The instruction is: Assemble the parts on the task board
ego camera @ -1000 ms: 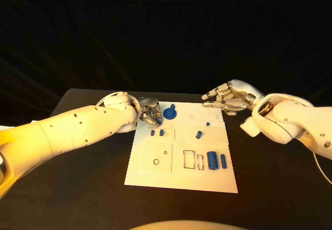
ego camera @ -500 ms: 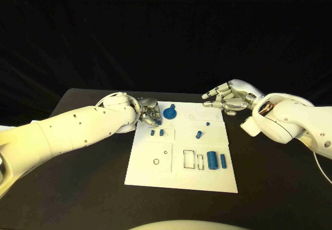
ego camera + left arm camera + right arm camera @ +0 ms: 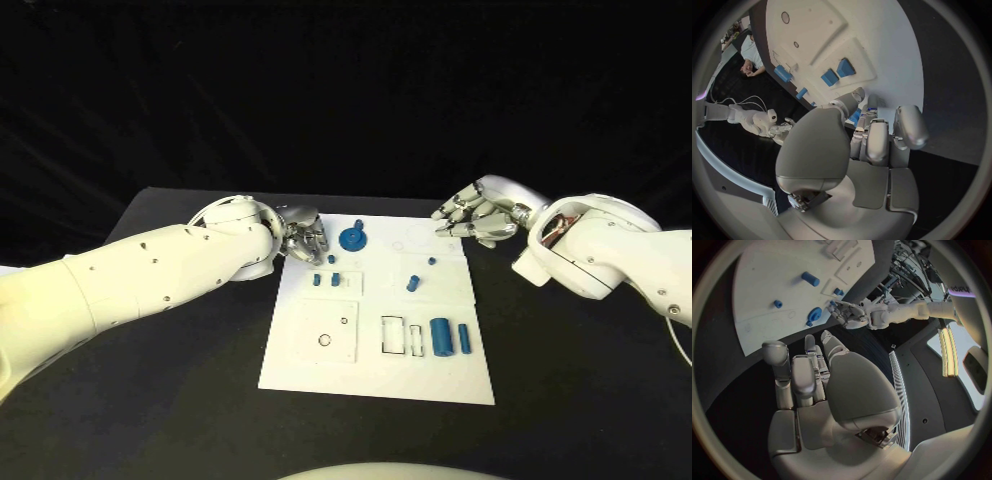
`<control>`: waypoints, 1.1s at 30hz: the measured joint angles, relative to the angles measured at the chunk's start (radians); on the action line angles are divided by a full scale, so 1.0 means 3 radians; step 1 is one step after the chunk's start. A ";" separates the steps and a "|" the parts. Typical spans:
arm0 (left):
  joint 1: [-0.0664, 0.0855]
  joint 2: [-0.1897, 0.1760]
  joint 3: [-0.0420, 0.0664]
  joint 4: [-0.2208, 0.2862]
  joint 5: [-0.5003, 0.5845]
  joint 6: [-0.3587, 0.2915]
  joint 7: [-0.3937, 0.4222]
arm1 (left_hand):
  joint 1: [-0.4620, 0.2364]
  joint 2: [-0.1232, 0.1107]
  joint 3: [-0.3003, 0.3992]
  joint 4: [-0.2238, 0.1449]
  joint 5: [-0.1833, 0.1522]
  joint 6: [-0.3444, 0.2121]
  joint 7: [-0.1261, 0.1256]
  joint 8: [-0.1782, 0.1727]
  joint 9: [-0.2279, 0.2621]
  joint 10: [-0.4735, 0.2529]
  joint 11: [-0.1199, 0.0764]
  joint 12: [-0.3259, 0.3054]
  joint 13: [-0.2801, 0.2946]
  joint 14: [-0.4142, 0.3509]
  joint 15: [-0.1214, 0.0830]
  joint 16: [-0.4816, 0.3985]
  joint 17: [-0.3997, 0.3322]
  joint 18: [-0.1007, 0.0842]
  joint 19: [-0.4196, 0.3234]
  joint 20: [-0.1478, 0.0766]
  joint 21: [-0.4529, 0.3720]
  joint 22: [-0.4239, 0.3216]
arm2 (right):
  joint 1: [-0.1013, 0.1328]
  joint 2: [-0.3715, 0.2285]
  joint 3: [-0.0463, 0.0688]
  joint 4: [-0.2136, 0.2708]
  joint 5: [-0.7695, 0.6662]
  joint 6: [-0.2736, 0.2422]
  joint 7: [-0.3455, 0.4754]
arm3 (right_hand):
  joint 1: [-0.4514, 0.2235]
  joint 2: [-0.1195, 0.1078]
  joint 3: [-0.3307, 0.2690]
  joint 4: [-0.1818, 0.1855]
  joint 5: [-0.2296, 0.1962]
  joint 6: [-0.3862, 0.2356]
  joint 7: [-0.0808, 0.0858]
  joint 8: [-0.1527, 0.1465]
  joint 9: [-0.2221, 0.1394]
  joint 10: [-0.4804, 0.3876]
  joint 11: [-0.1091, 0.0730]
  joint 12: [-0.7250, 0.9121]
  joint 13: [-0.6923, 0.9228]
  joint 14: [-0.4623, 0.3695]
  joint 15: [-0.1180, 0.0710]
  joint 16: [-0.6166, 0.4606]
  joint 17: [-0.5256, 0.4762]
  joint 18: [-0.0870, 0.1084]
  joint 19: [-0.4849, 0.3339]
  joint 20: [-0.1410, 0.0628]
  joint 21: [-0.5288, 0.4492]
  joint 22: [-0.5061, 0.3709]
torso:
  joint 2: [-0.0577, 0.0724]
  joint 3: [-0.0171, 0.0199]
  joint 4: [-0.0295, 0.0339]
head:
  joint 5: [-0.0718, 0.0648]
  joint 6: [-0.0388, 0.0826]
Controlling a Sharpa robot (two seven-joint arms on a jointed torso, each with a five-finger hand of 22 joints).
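The task board (image 3: 378,335) is a white plate in the middle of the black table (image 3: 159,400). The left hand (image 3: 304,242) is at the board's far left corner. Its fingers are curled in. In the left wrist view something blue shows between the fingers (image 3: 879,142), but I cannot tell if the hand holds it.

Just beside that hand, on the board's far end, stands a round blue part (image 3: 355,237). It is very close to the fingertips, but I cannot tell if they touch it. A little nearer on the board, close below the hand, lie two small blue blocks (image 3: 326,281) side by side.

Near the middle of the board are a small blue peg (image 3: 431,262) and a short blue piece (image 3: 414,282). At the board's near right lie a thick blue cylinder (image 3: 441,336) and a thin blue bar (image 3: 464,336), next to two empty slots.

The right hand (image 3: 477,217) is over the board's far right corner. Its fingers are bent and a little apart, and it holds nothing. The blue parts are well apart from it.
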 measured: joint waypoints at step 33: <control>-0.0018 -0.0734 0.0018 0.0841 0.4543 -0.0516 0.1013 | -0.0184 0.0080 -0.0080 0.0061 -0.0022 0.0173 0.0053 0.0129 0.0014 -0.0204 0.0083 0.0162 0.0036 -0.0882 0.0108 -0.1279 -0.1943 0.0208 -0.0763 0.0119 -0.2147 -0.1281 | -0.0349 0.0426 -0.0001 -0.0242 -0.2148 0.0143 -0.0721 | -0.0001 -0.0159 0.0564 -0.0120 -0.0229 0.0207 -0.0071 -0.0098 -0.0008 0.0081 0.0002 -0.0493 -0.0685 0.0006 -0.0006 0.0096 0.0139 0.0000 0.0126 -0.0028 0.0185 0.0226 | 0.0001 0.0004 0.0001 | -0.0118 0.0077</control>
